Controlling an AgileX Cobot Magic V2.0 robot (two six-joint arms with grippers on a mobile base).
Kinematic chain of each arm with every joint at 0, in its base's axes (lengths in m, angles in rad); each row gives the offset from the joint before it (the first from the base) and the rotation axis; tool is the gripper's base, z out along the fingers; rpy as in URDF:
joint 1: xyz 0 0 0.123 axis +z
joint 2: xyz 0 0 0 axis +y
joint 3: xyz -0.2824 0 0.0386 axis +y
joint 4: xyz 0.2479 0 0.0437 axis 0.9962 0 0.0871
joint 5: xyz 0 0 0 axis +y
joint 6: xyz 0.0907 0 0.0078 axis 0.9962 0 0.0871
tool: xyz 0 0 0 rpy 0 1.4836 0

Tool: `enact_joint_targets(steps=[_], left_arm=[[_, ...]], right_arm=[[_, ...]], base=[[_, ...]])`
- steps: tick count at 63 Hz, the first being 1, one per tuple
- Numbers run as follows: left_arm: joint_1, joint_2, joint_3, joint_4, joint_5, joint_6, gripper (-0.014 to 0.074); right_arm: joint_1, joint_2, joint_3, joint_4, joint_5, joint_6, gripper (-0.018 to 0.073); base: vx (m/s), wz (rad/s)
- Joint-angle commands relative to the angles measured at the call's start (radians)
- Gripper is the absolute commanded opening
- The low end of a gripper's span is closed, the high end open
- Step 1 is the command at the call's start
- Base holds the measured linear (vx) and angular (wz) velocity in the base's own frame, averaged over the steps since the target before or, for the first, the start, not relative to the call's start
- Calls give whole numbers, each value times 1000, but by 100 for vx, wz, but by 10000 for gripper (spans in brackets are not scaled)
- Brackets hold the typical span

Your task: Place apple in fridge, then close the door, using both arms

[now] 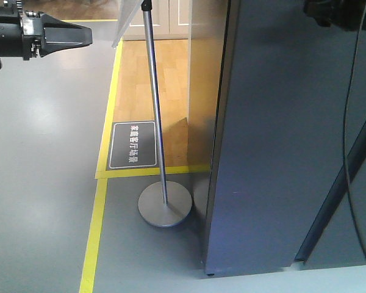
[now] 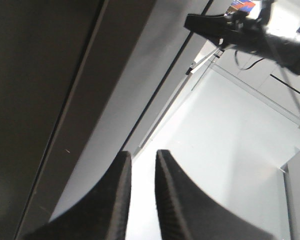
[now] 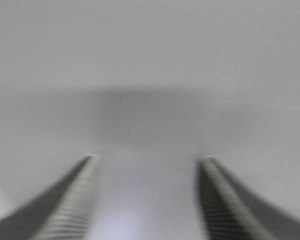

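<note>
Grey floor fills the left half of the front view, with a yellow tape line [image 1: 100,213] running up to a wood-floor patch [image 1: 165,79] and a dark floor sign [image 1: 133,144] with white characters. A metal pole stand [image 1: 160,152] sits on its round base just beside the fridge [image 1: 280,134], whose dark grey outer face takes up the right half of the frame. We see only flat outer panels and no white interior, so we judge the door shut or nearly so, but we cannot trace its seam for sure.

The apple is not in any view. We judge it is already inside, though nothing here confirms that.

Our left gripper [image 2: 140,165] shows in its wrist view at the bottom centre, fingers close together with a thin gap and nothing between them. It points along a long dark panel edge [image 2: 110,100] running from upper centre to lower left, probably lined up to push or clear that edge. The same black gripper [image 1: 61,35] sits upper left in the front view, well apart from the fridge, with free floor below it.

Our right gripper [image 3: 147,165] is spread wide, holding nothing, facing a blurred plain grey surface very near. We think it is flat against a panel for pushing. Room is tight on the right by the fridge and dangling cables [image 1: 354,122], and wide on the left apart from the pole.
</note>
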Motion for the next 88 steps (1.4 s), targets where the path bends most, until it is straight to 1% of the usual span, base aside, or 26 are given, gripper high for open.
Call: enact_joint_targets(steps=[1,6,10,15,23,30,36,40,46,50,55,60,66,68,71,77,82,88], left_arm=[[2,-76,-31,-86,-25,-4,108],[2,-97,-31,-91,-41,-4,78],[2,-121,-31,-86,-65,-4,45],[2,-156,-31,-85,-113,-4,-10],[2,-216,-30,-84,-198,-4,-8],[-10,-287,-14,-63,-207,-4,-8],[-25,-375,37,-36,-207,-4,-8],[-34,-448,110,5,-207,-4,-8],[-33,-576,265,5,-205,-4,-8],[-33,-663,415,5,-190,-4,-8],[-33,-780,588,5,-133,14,-8],[-33,-918,828,3,-21,17,-8],[-33,-1053,1038,-12,105,-4,-8],[-33,-1098,1094,-23,136,-4,-8],[-33,-1154,1191,-60,187,-4,-8],[-33,-1237,1302,-145,253,-4,-8],[-33,-1278,1353,-231,272,-4,-8],[-33,-1301,1365,-301,268,-4,-8]], right_arm=[[0,-141,-41,22,131,-19,186],[0,-205,-41,23,241,-19,50],[0,-251,-41,26,334,-18,-18],[0,-309,-41,26,436,-20,-12],[0,-399,-19,23,571,-30,-6],[0,-488,78,24,603,-73,-5],[0,-600,240,26,595,-119,-5],[0,-676,369,26,577,-163,-5],[0,-830,568,25,534,-205,-5],[0,-932,709,24,486,-229,-5],[0,-1062,891,23,418,-250,-5],[0,-1200,1040,23,362,-250,-5],[0,-1326,1190,21,342,-250,-5],[0,-1367,1233,21,340,-250,-5],[0,-1417,1276,21,340,-250,-5],[0,-1489,1339,24,337,-249,-5],[0,-1523,1351,26,346,-246,-5],[0,-1542,1351,30,348,-246,-3]], base=[[0,2],[0,1],[0,0],[0,0],[0,0],[0,0],[0,0],[0,0],[0,0],[0,0],[0,0],[0,0],[0,0],[0,0],[0,0],[0,0],[0,0],[0,0]])
